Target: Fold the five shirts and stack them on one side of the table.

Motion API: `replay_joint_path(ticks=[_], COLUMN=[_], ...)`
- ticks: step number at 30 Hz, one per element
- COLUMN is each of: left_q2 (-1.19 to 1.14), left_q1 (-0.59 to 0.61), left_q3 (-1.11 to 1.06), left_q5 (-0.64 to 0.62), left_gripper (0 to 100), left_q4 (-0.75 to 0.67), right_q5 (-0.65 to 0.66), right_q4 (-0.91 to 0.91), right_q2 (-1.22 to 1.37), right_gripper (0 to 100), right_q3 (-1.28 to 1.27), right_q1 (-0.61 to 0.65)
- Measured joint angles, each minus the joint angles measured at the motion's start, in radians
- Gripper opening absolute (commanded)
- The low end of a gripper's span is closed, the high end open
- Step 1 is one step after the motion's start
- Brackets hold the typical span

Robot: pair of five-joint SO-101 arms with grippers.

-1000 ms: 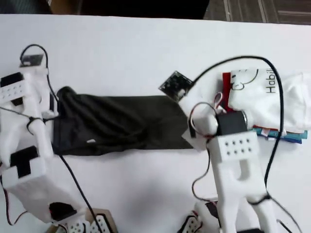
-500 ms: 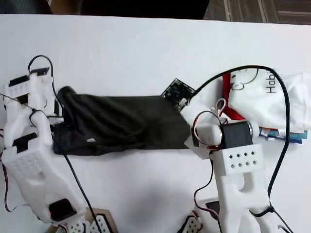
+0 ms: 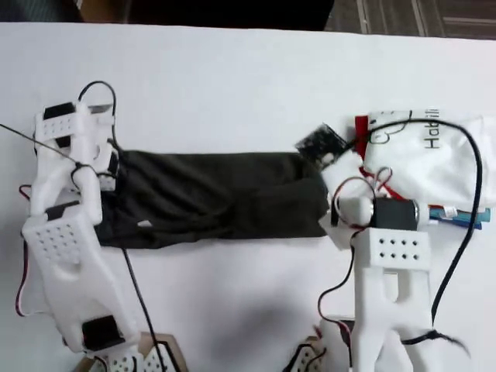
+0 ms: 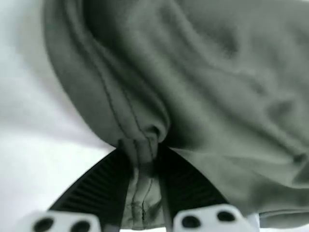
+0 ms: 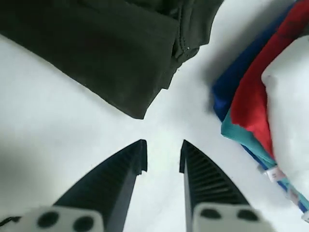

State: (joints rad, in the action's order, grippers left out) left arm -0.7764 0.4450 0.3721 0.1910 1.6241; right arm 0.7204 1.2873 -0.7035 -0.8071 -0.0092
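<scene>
White arms (image 3: 70, 256), black cables (image 3: 470, 232), ribbed black jaws

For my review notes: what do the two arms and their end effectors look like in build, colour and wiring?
The left arm and right arm are white plastic shells with grids of small holes, black servo motors at the joints, loose black cables and thin red wires. The left end effector and right end effector each have two tapered, ribbed black fingers on white mounts with round holes.

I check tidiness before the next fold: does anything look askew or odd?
The stack at the right is uneven: lower layers stick out past the top one. The dark shirt has its end bunched in the left gripper.
</scene>
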Motion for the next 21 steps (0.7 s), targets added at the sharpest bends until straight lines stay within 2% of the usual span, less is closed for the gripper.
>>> replay_joint_path(ticks=[3, 7, 13, 16, 21], left_q2=[0.038, 0.058, 0.057, 0.057, 0.060], left_q1=[0.077, 0.252, 0.480, 0.526, 0.493], left_q3=[-0.008, 0.009, 0.172, 0.204, 0.176], left_q5=[0.068, 0.176, 0.292, 0.316, 0.319], left_gripper=[3, 3, 3, 3, 3], left_q4=[0.002, 0.017, 0.127, 0.137, 0.140], right_q5=[0.000, 0.000, 0.000, 0.000, -0.038], right_q4=[-0.158, -0.362, -0.532, -0.603, -0.678], right_q2=[0.002, 0.002, 0.002, 0.000, 0.000], right_gripper=[12.6, 12.6, 12.6, 12.6, 12.6], right_q3=[-0.178, -0.362, -0.486, -0.535, -0.580], right_q1=[-0.028, -0.044, -0.044, -0.044, -0.044])
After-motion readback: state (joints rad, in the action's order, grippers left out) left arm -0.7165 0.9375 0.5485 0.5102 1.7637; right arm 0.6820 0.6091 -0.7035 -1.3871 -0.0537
